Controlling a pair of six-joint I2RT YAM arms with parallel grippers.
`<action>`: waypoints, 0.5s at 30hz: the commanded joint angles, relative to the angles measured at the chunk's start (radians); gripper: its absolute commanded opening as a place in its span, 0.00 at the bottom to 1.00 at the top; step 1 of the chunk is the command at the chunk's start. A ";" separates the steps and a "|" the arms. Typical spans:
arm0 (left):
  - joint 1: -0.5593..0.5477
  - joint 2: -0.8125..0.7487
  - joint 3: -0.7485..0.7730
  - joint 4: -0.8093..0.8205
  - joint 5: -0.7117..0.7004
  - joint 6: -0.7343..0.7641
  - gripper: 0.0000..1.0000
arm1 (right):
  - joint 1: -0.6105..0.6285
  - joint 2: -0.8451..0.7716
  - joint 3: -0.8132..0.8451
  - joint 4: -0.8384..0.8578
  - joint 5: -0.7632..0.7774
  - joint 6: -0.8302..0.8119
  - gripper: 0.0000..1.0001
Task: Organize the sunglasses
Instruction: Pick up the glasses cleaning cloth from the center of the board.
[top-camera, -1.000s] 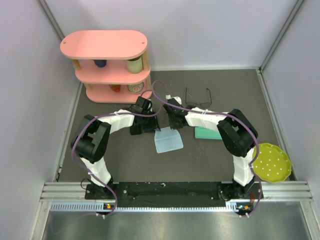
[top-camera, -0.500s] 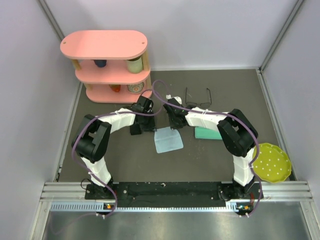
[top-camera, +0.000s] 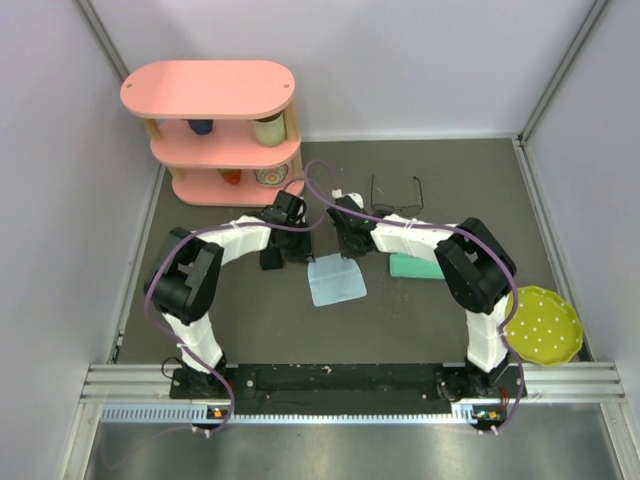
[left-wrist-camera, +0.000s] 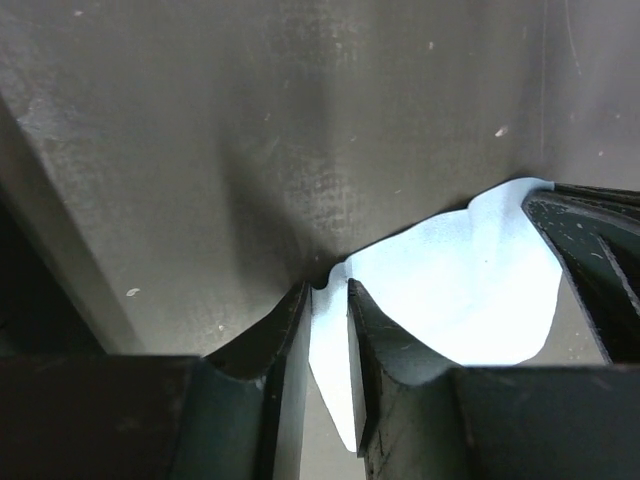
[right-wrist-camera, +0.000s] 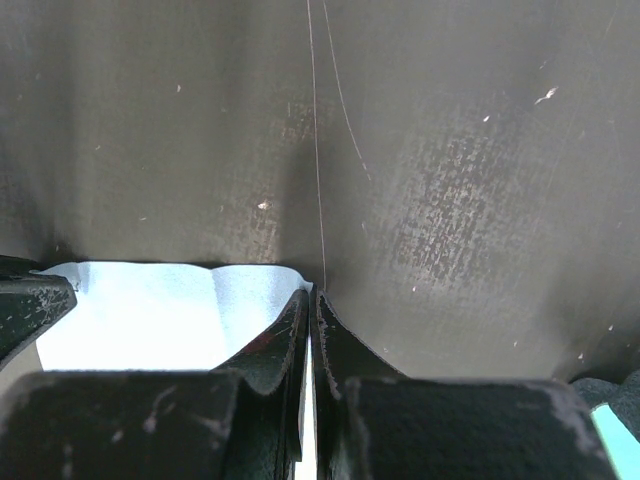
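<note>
From above, the left arm (top-camera: 240, 238) and the right arm (top-camera: 420, 236) cover the far edge of the light blue cloth (top-camera: 337, 282). The right arm also hides part of the teal case (top-camera: 415, 268). A little white thing (top-camera: 341, 193) behind it is too small to name. The pink shelf (top-camera: 210, 90) covers the tops of its cups (top-camera: 268, 130).

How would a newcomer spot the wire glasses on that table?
Find the pink shelf at the back left, then look right across the dark table. The glasses lie just past its middle, a thin dark wire outline, unlike the solid light blue cloth in front.
</note>
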 joint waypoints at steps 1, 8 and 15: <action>-0.001 0.027 -0.011 0.031 0.044 0.010 0.27 | -0.008 -0.017 -0.014 0.017 -0.023 -0.002 0.00; -0.001 0.025 -0.009 0.008 0.001 0.010 0.09 | -0.008 -0.019 -0.017 0.015 -0.024 -0.002 0.00; -0.001 0.020 0.044 -0.020 -0.030 0.058 0.00 | -0.014 -0.045 -0.021 0.023 -0.015 -0.027 0.00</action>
